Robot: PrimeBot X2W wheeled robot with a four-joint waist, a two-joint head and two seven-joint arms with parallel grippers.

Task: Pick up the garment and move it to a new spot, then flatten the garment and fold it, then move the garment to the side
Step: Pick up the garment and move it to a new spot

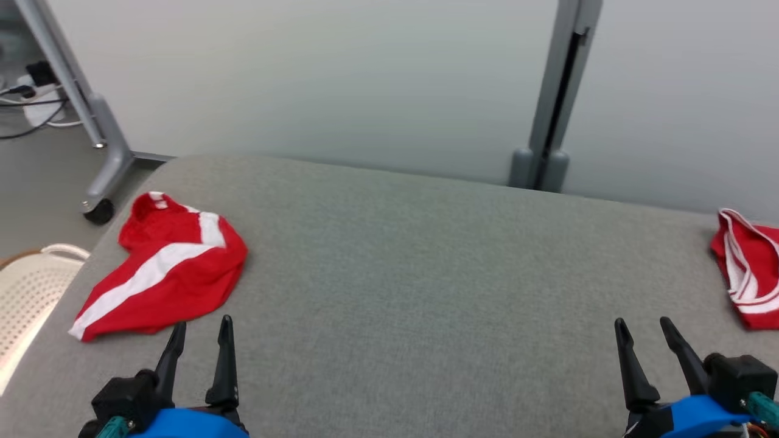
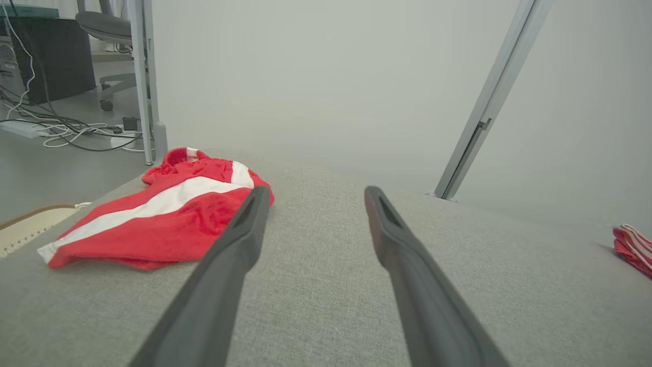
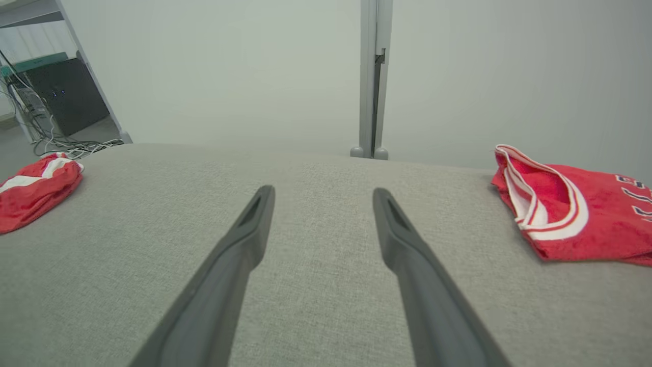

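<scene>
1. Dark fingers of the left gripper (image 1: 202,322) rise at the lower left of the head view, spread wide with nothing between them. The right gripper (image 1: 642,320), at the lower right, is spread and empty as well.
2. Both point across a grey padded surface (image 1: 426,274).
3. The only writing is dark lettering with pale outlines on the red jersey (image 3: 575,214), at the right edge of the right wrist view. The frame cuts it off and it cannot be read.
4. That jersey lies folded at the far right of the surface, its white-trimmed openings turned toward the centre, well apart from the right gripper.
5. A red garment with a white stripe (image 1: 164,267) lies bunched at the left of the head view, just beyond the left gripper's fingertips.
6. Which of the two is the one to be moved cannot be told.
7. A white perforated basket (image 1: 30,292) sits at the lower left edge, off the surface.
8. A grey wheeled leg (image 1: 100,210) and floor cables (image 1: 30,97) occupy the upper left, and a grey post (image 1: 551,121) stands at the upper right.
</scene>
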